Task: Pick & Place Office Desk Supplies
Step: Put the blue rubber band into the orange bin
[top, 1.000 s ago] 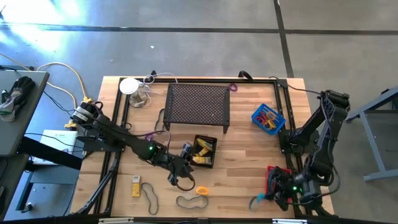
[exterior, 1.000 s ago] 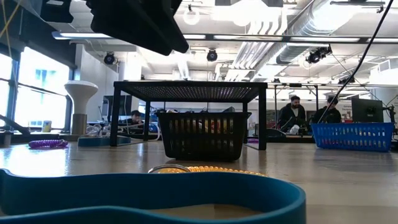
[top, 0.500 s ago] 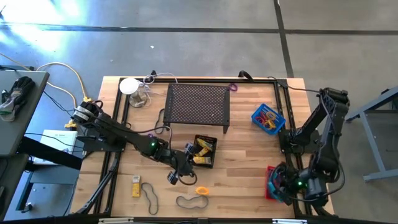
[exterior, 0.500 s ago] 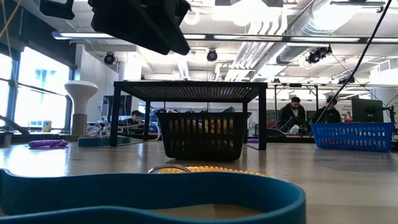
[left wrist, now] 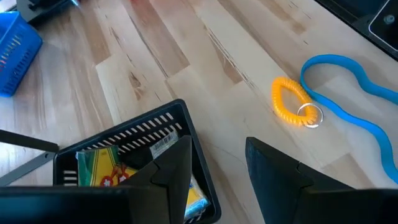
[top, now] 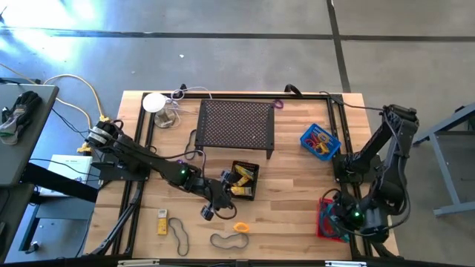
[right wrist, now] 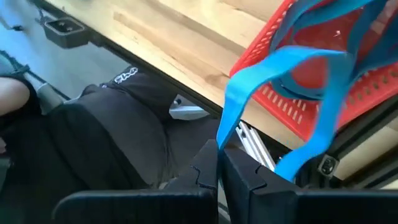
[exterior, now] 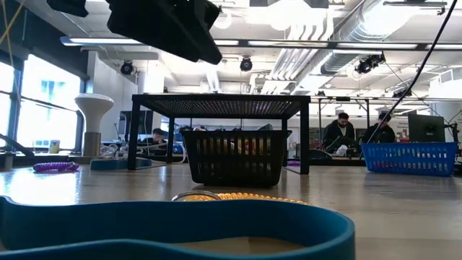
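The right gripper (right wrist: 219,163) is pinched tight on a blue rubber band (right wrist: 292,93), and that band hangs looped right over the red mesh basket (right wrist: 348,93) at the table's near right corner. The loop is long and floppy; part of it droops past the basket's outer wall toward the table edge. If the fingers let go with it lying like that, I'd expect the loose end to drag the whole band over the rim and off the table.

Well away from the red basket, toward the middle of the table, the left gripper (left wrist: 217,168) hovers with its fingers parted and nothing between them, just beside the black mesh basket (left wrist: 134,134) that holds the yellow packets (left wrist: 102,165). An orange coiled ring (left wrist: 290,102) and another blue rubber band (left wrist: 348,99) lie just beyond it, touching each other. Reaching for the ring could snag that band, and dropping down carelessly could knock the black basket's rim.
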Available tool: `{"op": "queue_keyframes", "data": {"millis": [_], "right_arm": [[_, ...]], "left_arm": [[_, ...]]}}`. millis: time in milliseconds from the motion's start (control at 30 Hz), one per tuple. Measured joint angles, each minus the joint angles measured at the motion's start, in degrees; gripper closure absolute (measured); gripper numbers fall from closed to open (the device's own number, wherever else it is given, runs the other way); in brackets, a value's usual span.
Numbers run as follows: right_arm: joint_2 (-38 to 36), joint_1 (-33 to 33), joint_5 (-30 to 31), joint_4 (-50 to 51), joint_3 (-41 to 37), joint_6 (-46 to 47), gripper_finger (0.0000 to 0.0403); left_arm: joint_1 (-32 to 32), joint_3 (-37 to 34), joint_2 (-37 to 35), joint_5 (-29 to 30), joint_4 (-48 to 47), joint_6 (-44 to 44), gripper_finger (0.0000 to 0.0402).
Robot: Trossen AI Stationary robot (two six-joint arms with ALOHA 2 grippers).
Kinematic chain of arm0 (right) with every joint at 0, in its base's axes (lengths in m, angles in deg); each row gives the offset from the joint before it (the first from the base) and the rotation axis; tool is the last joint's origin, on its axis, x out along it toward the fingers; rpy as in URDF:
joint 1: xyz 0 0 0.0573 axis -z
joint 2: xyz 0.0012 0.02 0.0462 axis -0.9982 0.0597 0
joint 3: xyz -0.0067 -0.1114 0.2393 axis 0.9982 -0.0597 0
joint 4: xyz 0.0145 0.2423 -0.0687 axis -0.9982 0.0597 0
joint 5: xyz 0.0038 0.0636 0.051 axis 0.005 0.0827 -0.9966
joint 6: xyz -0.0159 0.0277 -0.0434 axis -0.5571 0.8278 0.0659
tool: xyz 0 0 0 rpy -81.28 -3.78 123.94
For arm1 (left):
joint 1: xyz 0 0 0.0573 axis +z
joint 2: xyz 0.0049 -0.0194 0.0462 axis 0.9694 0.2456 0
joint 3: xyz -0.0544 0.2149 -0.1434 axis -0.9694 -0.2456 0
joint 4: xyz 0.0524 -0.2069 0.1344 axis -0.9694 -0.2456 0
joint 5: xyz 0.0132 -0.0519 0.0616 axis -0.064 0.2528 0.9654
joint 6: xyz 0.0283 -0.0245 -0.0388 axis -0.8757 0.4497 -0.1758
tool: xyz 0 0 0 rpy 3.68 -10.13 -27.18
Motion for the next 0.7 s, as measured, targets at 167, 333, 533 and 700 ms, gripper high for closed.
{"op": "queue_keyframes", "data": {"millis": [167, 333, 533, 700], "right_arm": [[0.0, 1.8, -3.1, 3.0, 2.0, 0.0, 0.0399], [0.0, 3.3, -9.9, 6.4, 2.7, -0.2, 0.0399], [0.0, 4.4, -16.6, 10.6, 2.7, -0.4, 0.0399], [0.5, 4.4, -19.7, 12.2, 2.7, -0.5, 0.0399]], "left_arm": [[0.0, 0.0, 0.0, 0.1, -1.5, 0.0, 0.0257], [0.2, 0.0, 0.0, 0.1, -3.2, 0.0, 0.0257], [0.3, 0.0, 0.0, 0.1, -3.8, -0.8, 0.0257], [0.3, 0.0, 0.0, 0.1, -8.3, -2.5, 0.0257]]}}
